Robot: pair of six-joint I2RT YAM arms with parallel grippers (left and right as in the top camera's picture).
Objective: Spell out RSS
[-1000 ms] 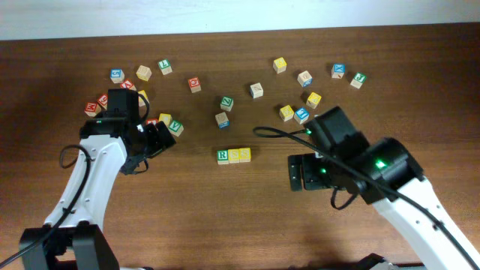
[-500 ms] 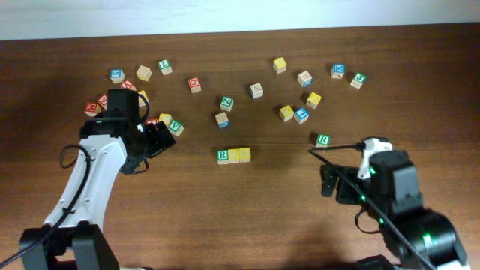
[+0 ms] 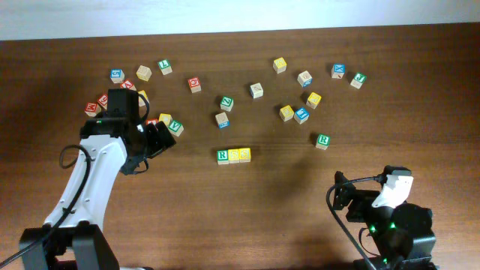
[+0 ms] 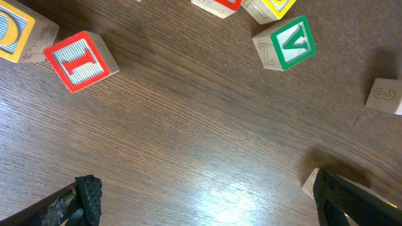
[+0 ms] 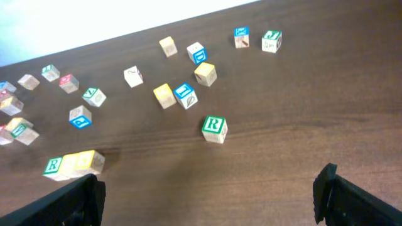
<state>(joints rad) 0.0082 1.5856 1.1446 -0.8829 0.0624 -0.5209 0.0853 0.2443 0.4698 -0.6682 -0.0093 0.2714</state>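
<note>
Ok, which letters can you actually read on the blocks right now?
"R": lone green block, right of the row.
"R": row's leftmost block, green.
"I": red block, left wrist view.
"V": green-lettered block, same view.
Yellow row blocks and some others: too blurred.

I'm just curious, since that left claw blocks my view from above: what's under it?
Under the left gripper, its wrist camera shows bare table between open fingers, with a red I block and green V block ahead. A block edge by one finger is mostly hidden.
</note>
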